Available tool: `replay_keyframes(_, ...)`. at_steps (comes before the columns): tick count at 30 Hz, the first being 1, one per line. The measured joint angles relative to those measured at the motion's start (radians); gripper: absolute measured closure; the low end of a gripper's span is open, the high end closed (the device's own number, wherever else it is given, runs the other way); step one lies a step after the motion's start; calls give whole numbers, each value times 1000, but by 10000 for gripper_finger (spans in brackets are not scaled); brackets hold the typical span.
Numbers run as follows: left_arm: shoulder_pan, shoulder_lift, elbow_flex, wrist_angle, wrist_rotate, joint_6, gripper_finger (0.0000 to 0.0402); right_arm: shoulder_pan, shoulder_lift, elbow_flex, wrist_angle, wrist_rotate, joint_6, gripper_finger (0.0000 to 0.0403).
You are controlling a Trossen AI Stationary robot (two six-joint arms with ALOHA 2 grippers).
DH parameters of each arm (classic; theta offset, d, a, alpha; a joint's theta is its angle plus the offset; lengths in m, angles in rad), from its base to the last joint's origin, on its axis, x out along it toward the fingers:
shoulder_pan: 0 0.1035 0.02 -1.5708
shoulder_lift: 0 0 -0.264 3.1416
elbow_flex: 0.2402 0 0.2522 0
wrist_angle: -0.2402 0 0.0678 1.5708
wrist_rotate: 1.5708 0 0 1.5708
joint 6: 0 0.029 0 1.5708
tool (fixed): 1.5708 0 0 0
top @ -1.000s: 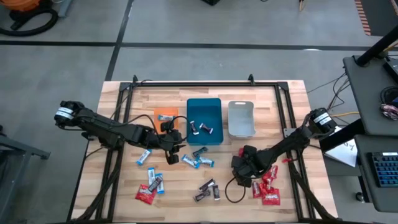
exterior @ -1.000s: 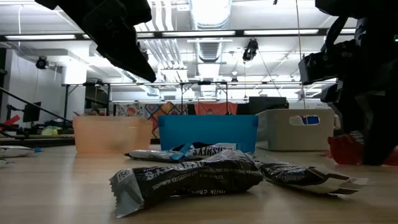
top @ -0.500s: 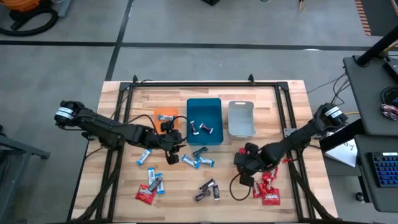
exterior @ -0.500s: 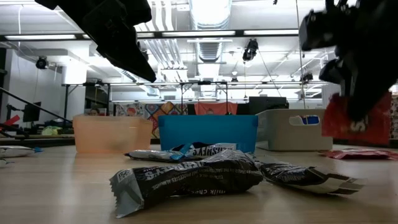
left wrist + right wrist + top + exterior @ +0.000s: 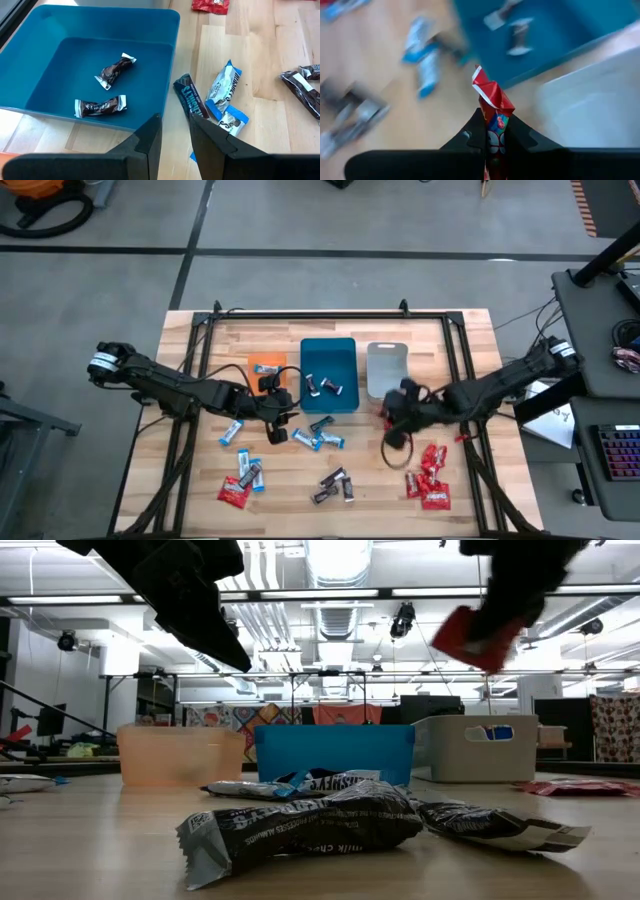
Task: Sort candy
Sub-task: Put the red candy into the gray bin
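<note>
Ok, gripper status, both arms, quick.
Left gripper: empty, jaws a narrow gap apart, over the table beside the teal tray.
Right gripper: shut on a red candy, lifted near the grey tray.

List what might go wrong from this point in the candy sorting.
1. The right gripper pinches the red wrapped candy around its body, but it may still slip out in transit.
2. It hangs near the edge between the teal rectangular tray and the grey rectangular tray; a release here could land in the wrong one.
3. The left gripper, its fingers nearly together, holds nothing and may miss its pick.
</note>
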Motion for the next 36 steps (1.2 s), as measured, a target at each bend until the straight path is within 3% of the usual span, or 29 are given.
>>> replay_keyframes(8, 0, 0, 0, 7, 1, -1, 318, -291, -9, 0, -2, 42, -9, 375)
replay_keyframes(17, -4, -1, 29, -16, 3, -8, 318, -566, 68, 0, -95, -109, -107, 375)
replay_keyframes(24, -4, -1, 44, -32, 11, 1, 318, -597, 127, 0, -89, -119, -185, 362)
replay_keyframes(36, -4, -1, 44, -32, 11, -6, 318, -597, 186, 0, -91, -112, -179, 256)
